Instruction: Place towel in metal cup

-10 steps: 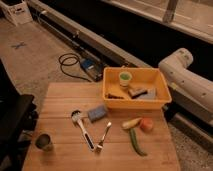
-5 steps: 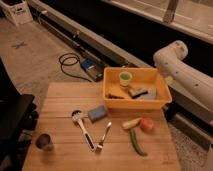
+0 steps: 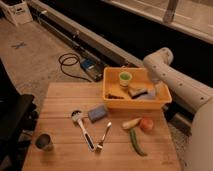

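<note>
The towel (image 3: 149, 94) is a pale grey-blue cloth lying in the right part of the yellow bin (image 3: 112, 97), next to a brownish object (image 3: 136, 91). The metal cup (image 3: 44, 142) stands upright at the front left corner of the wooden table (image 3: 60, 107), far from the bin. My white arm (image 3: 159, 62) reaches in from the right and bends over the bin's right end. My gripper (image 3: 160, 89) hangs down there, just right of the towel.
A light green cup (image 3: 125, 77) stands in the bin. On the table lie a blue sponge block (image 3: 98, 113), a brush (image 3: 82, 127), a fork (image 3: 104, 136), a green vegetable (image 3: 136, 141), a pale vegetable (image 3: 131, 123) and a red-orange fruit (image 3: 146, 124). A cable coil (image 3: 70, 62) lies on the floor.
My arm has swung left, from beside the bin to over its right end. The table objects have not moved.
</note>
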You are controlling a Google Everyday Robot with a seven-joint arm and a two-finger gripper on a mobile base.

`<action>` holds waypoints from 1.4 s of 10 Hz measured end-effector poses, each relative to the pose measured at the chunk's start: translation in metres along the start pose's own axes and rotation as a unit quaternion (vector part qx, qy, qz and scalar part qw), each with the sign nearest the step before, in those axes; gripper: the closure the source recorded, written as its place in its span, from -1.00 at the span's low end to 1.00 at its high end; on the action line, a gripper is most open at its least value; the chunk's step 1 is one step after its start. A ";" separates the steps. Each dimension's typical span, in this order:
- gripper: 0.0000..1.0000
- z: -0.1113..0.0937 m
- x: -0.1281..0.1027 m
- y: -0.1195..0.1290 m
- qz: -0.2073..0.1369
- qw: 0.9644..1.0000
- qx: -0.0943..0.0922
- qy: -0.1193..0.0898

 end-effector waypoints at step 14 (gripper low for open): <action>-0.60 0.069 0.039 0.026 0.124 0.986 -0.070 -0.081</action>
